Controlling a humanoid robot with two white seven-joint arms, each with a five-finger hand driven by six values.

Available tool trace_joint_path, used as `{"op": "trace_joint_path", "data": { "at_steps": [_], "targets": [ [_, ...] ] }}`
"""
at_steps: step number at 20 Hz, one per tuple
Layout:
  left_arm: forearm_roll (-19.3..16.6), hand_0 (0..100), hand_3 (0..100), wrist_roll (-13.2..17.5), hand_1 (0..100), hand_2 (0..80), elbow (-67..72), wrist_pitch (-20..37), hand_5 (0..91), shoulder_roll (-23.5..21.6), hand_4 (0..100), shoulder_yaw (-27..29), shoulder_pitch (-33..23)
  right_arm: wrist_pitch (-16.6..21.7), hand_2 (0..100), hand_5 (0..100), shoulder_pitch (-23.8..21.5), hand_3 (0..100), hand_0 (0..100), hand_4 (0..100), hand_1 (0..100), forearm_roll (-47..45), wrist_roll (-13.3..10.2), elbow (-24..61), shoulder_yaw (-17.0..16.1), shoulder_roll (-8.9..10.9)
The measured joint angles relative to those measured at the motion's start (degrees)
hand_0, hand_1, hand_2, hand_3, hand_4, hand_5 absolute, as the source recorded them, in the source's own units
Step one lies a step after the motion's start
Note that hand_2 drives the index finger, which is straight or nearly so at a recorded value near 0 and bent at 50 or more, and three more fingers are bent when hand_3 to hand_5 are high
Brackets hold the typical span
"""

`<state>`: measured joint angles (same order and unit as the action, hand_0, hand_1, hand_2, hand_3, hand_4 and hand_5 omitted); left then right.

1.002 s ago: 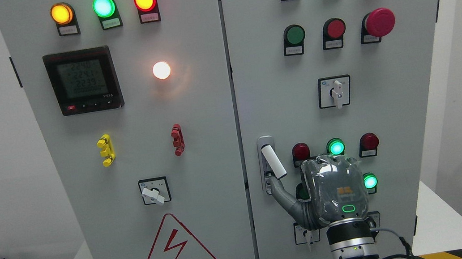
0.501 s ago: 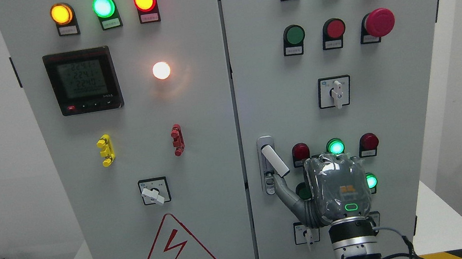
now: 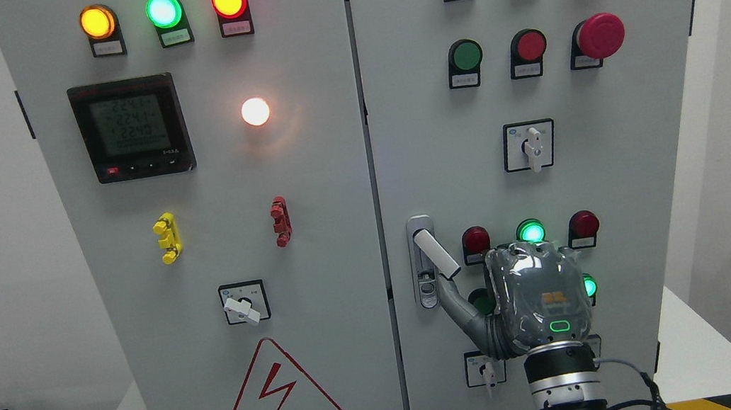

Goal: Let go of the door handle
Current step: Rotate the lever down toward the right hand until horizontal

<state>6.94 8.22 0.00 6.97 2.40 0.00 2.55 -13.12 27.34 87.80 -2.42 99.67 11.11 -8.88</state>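
Note:
The white door handle (image 3: pixel 435 253) sits on the right cabinet door (image 3: pixel 439 116), near its left edge. It is swung out of its silver latch plate (image 3: pixel 427 289) and tilts down to the right. My right hand (image 3: pixel 512 284) rises from the bottom edge, its back toward the camera. Its thumb (image 3: pixel 453 296) stretches up and left and touches the handle's lower tip. The other fingers are curled closed and hold nothing. The left arm is out of view.
Around the hand are red and green lamps (image 3: pixel 531 232), and a small selector switch (image 3: pixel 485 368) sits below it. A rotary switch (image 3: pixel 529 145) and a red emergency button (image 3: pixel 600 34) are higher up. The left door (image 3: pixel 341 237) carries a meter (image 3: pixel 131 128) and a warning triangle (image 3: pixel 284 402).
My right hand has shifted a little to the right and its thumb tip has come off the latch plate. The handle's lower end has swung slightly further right.

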Motion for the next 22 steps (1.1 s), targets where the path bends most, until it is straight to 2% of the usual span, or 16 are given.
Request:
{"op": "trace_joint_path", "data": {
  "at_steps": [22],
  "targets": [
    [0.0, 12, 0, 0.0, 39, 0.0, 0.0, 0.0, 0.0, 0.0, 0, 0.0, 0.0, 0.2, 95, 94, 0.2, 100, 38, 91, 11, 0.0, 0.0, 0.4, -1.0, 0.07]
  ]
}}
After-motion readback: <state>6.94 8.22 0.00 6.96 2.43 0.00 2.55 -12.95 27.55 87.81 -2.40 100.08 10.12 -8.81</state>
